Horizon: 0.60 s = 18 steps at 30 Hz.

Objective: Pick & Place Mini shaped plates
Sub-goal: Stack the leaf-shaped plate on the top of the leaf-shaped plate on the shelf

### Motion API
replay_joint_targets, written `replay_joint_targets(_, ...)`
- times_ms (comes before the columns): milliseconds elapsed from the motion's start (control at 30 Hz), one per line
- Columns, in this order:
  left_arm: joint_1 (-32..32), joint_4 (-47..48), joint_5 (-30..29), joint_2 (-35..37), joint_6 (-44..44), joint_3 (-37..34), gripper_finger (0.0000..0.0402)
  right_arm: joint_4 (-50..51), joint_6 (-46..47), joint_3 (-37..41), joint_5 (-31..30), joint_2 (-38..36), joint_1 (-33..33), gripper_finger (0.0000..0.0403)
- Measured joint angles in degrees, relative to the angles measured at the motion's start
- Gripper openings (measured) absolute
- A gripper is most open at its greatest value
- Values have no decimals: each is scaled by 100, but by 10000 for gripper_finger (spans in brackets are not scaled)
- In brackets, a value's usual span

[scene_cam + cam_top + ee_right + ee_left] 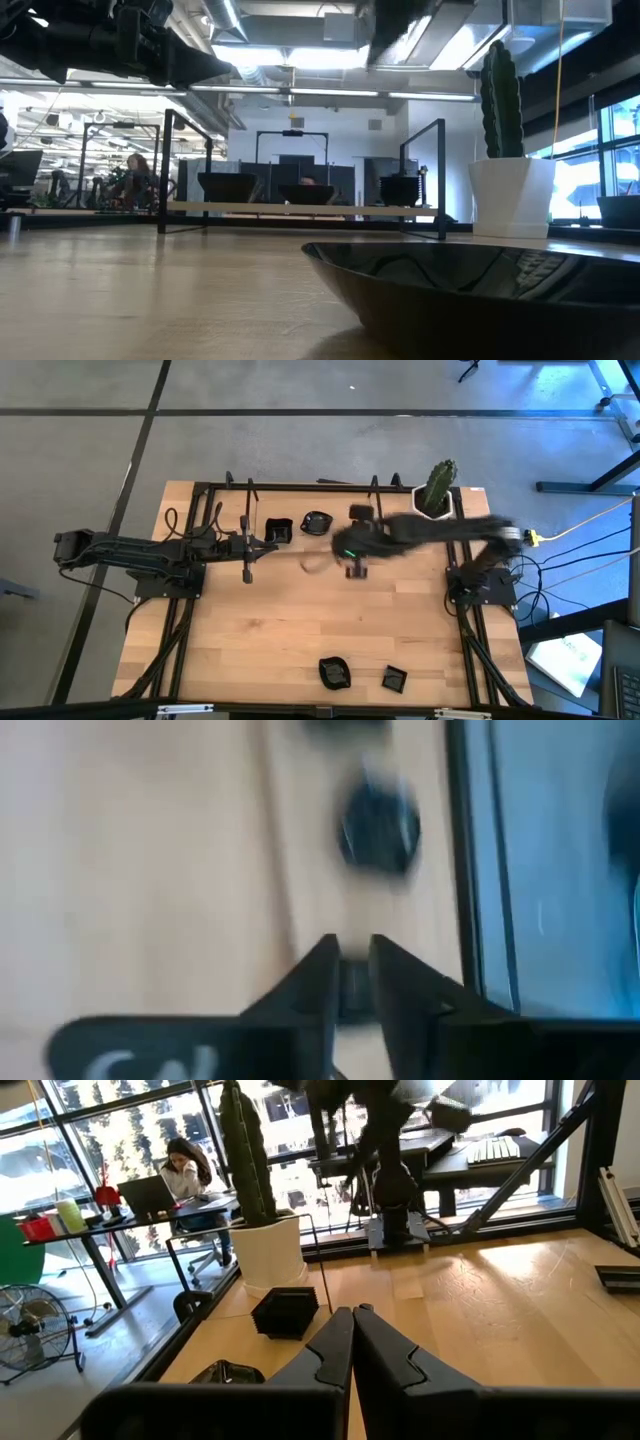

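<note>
R gripper (356, 567) swings mid-worktop, left of the cactus pot (437, 500), fingers a bit apart w/ something dark between; can't tell if gripped. Plate stacks (279, 530) sit further left; two placed plates (335, 672) at worktop's opposite edge. L gripper (247, 572) parked, pressed together.

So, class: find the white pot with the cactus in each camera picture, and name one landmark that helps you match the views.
High view: the white pot stands at the table's far edge, right of centre, by the right arm.
Low view: at the right, in the background, cactus rising above it.
Left wrist view: left of centre, beside a stack of black dishes, at.
Right wrist view: not in it.
Shared landmark: the black frame rail behind the pot.
</note>
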State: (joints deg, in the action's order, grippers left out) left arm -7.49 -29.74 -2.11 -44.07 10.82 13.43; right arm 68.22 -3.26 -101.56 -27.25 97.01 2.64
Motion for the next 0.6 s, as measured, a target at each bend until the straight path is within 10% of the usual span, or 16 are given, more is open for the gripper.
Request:
replay_joint_targets(300,0,2,0,0,-3,0,5,-3003,436,2982,-37,-2767,1979,11)
replay_joint_targets(600,1,7,0,0,-5,0,8,-3989,1720,5075,441,-3445,3191,9)
